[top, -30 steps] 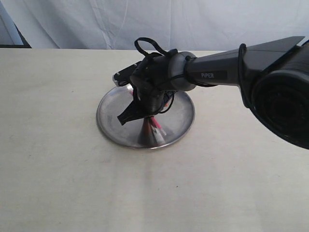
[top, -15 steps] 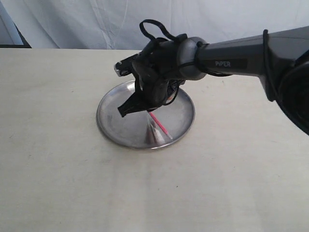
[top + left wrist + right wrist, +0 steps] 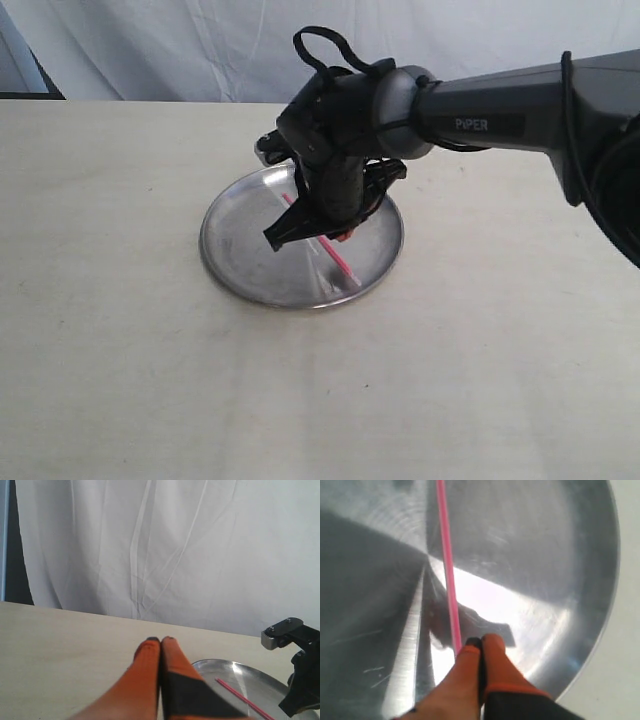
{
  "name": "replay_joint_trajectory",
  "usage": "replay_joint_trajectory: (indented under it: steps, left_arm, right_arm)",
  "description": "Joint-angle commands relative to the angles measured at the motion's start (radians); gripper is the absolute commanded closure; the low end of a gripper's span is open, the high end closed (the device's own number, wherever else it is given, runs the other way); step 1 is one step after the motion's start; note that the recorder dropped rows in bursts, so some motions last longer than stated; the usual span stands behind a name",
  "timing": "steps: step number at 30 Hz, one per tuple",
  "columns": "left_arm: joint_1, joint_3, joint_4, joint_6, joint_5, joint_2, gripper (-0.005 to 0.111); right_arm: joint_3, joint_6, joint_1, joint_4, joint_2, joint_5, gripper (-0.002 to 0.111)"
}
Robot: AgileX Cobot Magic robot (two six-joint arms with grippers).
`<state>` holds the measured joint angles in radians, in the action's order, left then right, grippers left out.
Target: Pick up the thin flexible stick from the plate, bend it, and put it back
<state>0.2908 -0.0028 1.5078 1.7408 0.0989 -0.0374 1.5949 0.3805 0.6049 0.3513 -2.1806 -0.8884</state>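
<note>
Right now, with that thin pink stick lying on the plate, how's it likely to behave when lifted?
The thin flexible stick looks very slender, so it is probably light and may sag or wobble when lifted by the right tool, which is shut, empty, above it. The plate is shiny and smooth; if dropped, the stick could slide or roll there.

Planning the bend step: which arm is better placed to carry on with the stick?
Right, probably. The right gripper is shut, empty, above the thin flexible stick on the plate; the left gripper is shut, empty, off to the side.
</note>
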Motion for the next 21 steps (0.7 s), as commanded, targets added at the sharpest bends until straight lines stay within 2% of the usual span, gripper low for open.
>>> replay_joint_trajectory:
  steps: [1, 4, 8, 10, 12, 17, 21]
  left_arm:
    - [0.009, 0.003, 0.004, 0.002, 0.002, 0.002, 0.107]
    - [0.009, 0.003, 0.004, 0.002, 0.002, 0.002, 0.107]
    - [0.009, 0.003, 0.004, 0.002, 0.002, 0.002, 0.107]
    - [0.009, 0.003, 0.004, 0.002, 0.002, 0.002, 0.107]
    - [0.009, 0.003, 0.004, 0.002, 0.002, 0.002, 0.107]
    - [0.009, 0.003, 0.004, 0.002, 0.002, 0.002, 0.107]
    - [0.009, 0.003, 0.004, 0.002, 0.002, 0.002, 0.107]
  right_arm:
    - [-0.004, -0.001, -0.006, -0.028, -0.008, -0.014, 0.109]
    - [-0.004, -0.044, -0.006, -0.078, -0.010, -0.016, 0.100]
    - [-0.004, -0.057, -0.006, -0.087, -0.010, 0.004, 0.064]
    - [-0.004, -0.057, -0.006, -0.077, -0.010, 0.004, 0.054]
    - [-0.004, -0.055, -0.006, -0.062, -0.010, 0.004, 0.057]
    - [-0.004, -0.041, -0.017, -0.070, -0.028, 0.004, 0.076]
    - [-0.004, -0.041, -0.019, -0.082, -0.059, -0.006, 0.070]
